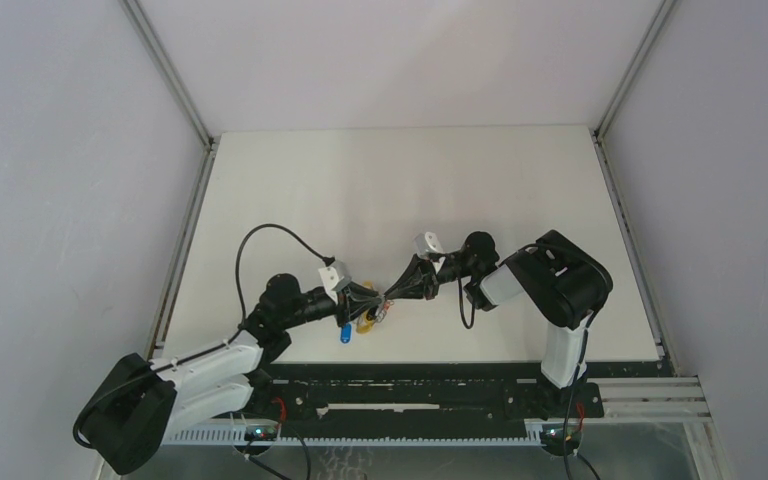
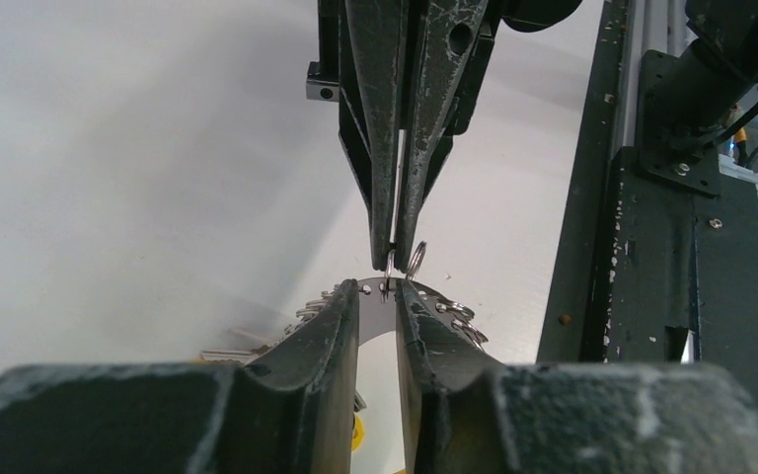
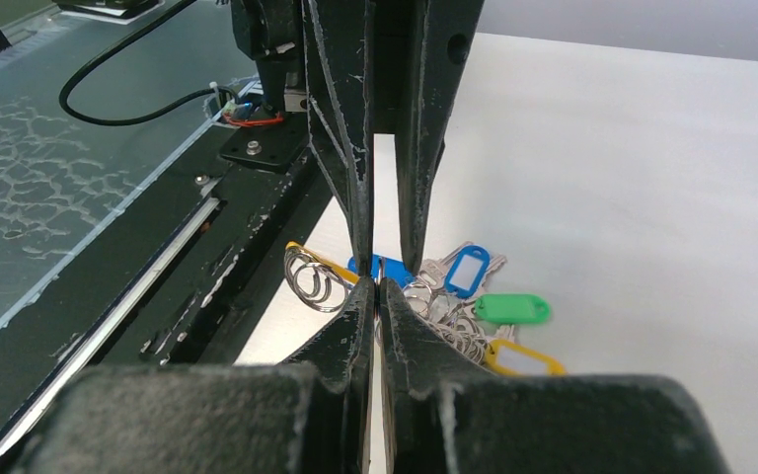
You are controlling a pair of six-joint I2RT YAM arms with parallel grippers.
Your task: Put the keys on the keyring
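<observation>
Where the two arms meet tip to tip over the near part of the white table (image 1: 410,180), the left gripper (image 1: 368,298) has its jaws a narrow gap apart, clamped on the thin grey metal band of the keyring (image 2: 375,311). The right gripper (image 1: 400,290) points straight at it, jaws pressed together, tips just touching the band's edge; whether a key is pinched between them cannot be told. Under the tips the bunch of keys (image 3: 444,296) spreads on the table, with a blue tag (image 3: 466,272), a green tag (image 3: 511,309) and a yellow tag (image 3: 523,360). A small silver ring (image 2: 416,259) sits beside the right gripper's tips
</observation>
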